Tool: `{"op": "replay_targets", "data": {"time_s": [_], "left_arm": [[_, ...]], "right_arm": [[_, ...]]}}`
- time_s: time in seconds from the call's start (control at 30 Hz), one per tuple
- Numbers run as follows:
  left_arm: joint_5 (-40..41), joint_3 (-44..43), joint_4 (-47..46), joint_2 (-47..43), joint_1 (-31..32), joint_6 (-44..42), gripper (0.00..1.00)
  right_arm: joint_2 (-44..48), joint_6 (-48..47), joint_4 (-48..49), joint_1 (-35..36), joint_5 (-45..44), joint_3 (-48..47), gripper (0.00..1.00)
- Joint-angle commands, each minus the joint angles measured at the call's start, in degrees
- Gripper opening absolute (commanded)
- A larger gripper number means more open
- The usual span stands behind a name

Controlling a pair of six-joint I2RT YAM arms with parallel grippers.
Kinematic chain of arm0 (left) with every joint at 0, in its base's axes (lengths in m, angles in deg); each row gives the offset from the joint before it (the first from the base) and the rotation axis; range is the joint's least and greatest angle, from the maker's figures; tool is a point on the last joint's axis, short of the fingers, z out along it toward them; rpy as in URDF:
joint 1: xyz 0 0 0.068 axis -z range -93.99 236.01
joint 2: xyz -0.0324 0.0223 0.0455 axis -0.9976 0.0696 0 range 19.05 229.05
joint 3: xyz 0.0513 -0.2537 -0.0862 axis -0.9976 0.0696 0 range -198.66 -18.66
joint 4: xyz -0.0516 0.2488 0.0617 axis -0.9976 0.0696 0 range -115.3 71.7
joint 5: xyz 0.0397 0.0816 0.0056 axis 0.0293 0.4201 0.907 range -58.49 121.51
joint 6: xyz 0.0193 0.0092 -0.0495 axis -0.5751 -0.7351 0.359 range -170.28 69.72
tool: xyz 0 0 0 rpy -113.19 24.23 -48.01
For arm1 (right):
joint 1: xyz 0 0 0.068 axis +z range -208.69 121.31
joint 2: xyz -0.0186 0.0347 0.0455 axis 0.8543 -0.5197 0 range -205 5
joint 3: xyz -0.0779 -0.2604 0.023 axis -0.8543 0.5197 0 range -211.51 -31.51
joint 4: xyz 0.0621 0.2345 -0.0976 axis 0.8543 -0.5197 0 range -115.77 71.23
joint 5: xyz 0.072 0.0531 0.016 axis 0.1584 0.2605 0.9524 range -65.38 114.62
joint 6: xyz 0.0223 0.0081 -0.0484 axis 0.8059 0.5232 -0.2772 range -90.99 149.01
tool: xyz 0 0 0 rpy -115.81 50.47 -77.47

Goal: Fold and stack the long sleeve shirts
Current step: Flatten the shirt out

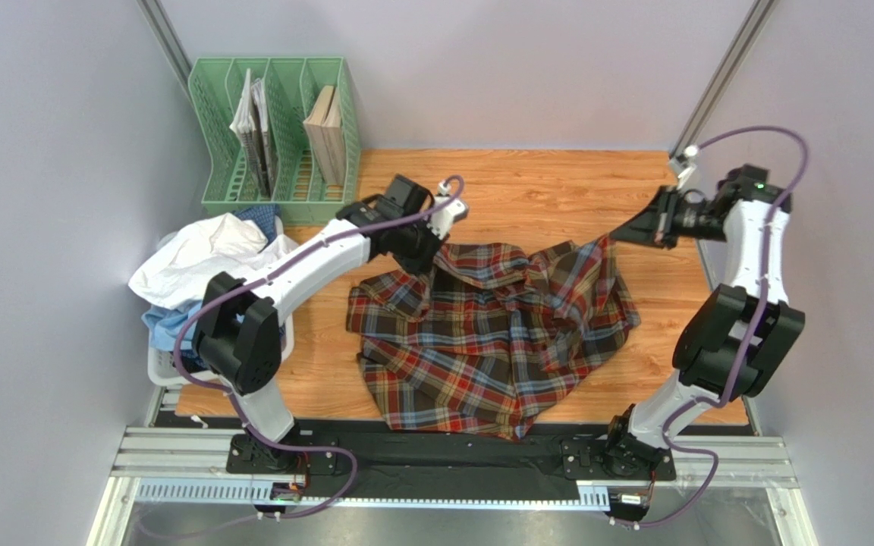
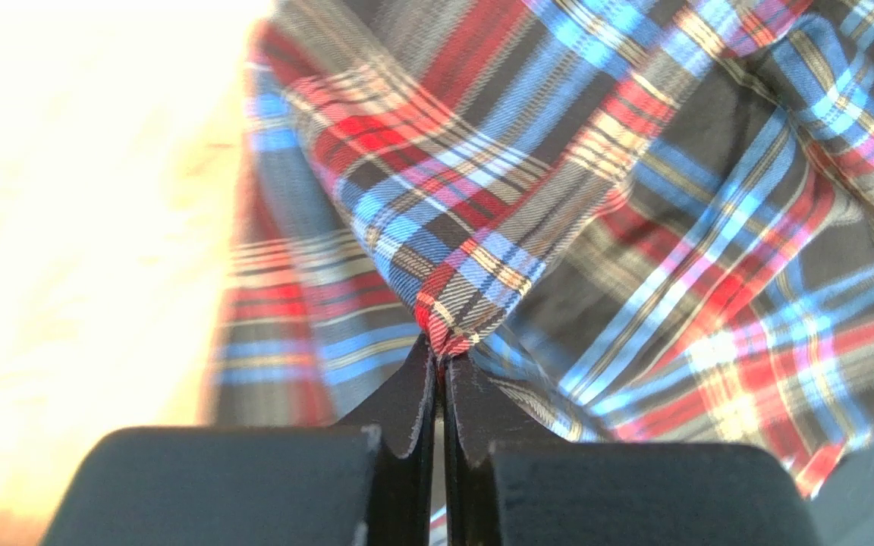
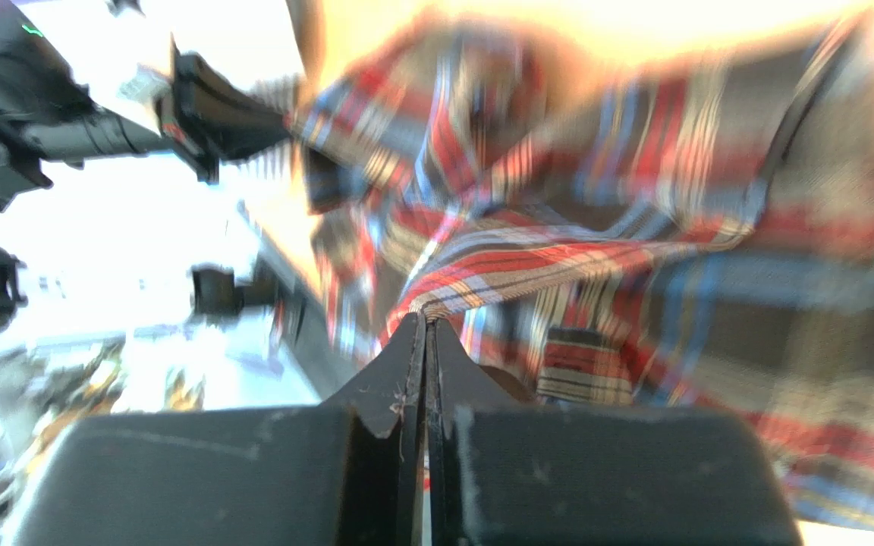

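A tartan long sleeve shirt (image 1: 487, 336) in red, dark brown, blue and yellow lies rumpled across the middle of the wooden table. My left gripper (image 1: 436, 253) pinches its upper left edge; in the left wrist view the gripper (image 2: 444, 355) is shut on a fold of the tartan cloth (image 2: 464, 296). My right gripper (image 1: 624, 236) holds the shirt's upper right corner lifted off the table. In the right wrist view that gripper (image 3: 426, 324) is shut on a cloth edge (image 3: 521, 267). Plain white (image 1: 208, 256) and light blue (image 1: 168, 324) shirts are heaped at the left.
A green file rack (image 1: 276, 142) with books stands at the back left. The heap of shirts rests in a white basket (image 1: 162, 364) by the table's left edge. Grey walls close in on both sides, and bare wood (image 1: 544, 188) shows behind the tartan shirt.
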Motion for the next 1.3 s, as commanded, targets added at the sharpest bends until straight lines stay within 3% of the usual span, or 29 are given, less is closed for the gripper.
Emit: {"op": "replay_targets", "data": {"time_s": [0.0,0.1,0.13,0.3,0.37,0.5,0.67,0.77,0.83,0.93,0.97,1.03,1.1,1.27], "left_arm": [[-8.5,-9.4,12.8,-4.8,-4.9,-13.0,0.0],[-7.1,-15.7,17.1,-6.4,-6.4,-18.7,0.0],[-6.4,-17.9,17.3,-7.0,-6.7,-19.4,0.0],[-7.7,-19.5,18.7,-9.9,-7.4,-24.9,0.0],[-9.4,-18.2,20.1,-9.6,-7.5,-27.5,0.01],[-14.7,-10.6,22.2,-7.9,-7.4,-29.3,0.02],[-20.2,-1.7,25.5,-4.2,-7.4,-44.2,0.03],[-21.4,-1.9,30.0,2.1,-7.2,-52.1,0.06],[-21.1,-4.9,32.3,5.7,-7.2,-53.0,0.12],[-19.8,-5.1,26.7,7.6,-7.8,-47.7,0.3],[-19.6,-3.9,22.1,5.5,-8.0,-45.7,0.41],[-19.1,1.2,17.1,2.0,-8.2,-39.7,0.51],[-15.2,8.9,5.4,-5.5,-8.3,-27.6,0.54],[-12.6,18.6,-3.7,-19.5,-8.3,-9.1,0.57]], "right_arm": [[5.1,7.2,1.1,-5.3,10.4,-11.3,0.0],[7.3,13.6,8.4,-8.1,13.0,-16.0,0.0],[8.4,20.5,12.2,-9.2,13.0,-16.2,0.0],[20.2,40.3,42.5,-10.3,7.5,-8.9,0.0],[23.1,46.5,50.1,-10.0,5.4,-5.3,0.0],[27.9,39.7,44.2,-8.0,2.0,-0.5,0.0],[31.6,30.0,36.2,-5.4,-0.4,9.0,0.0],[33.9,27.8,35.5,-3.4,-3.0,16.0,0.0],[34.6,26.3,35.6,-1.4,-4.3,19.6,0.0],[34.9,25.4,35.4,0.8,-7.1,21.3,0.0],[35.0,25.2,35.3,1.1,-8.0,21.6,0.0],[34.8,24.7,35.1,1.4,-8.5,21.5,0.0],[34.4,24.4,34.9,1.4,-9.6,20.9,0.0],[33.3,27.1,39.2,1.4,-11.7,19.9,0.0]]}}
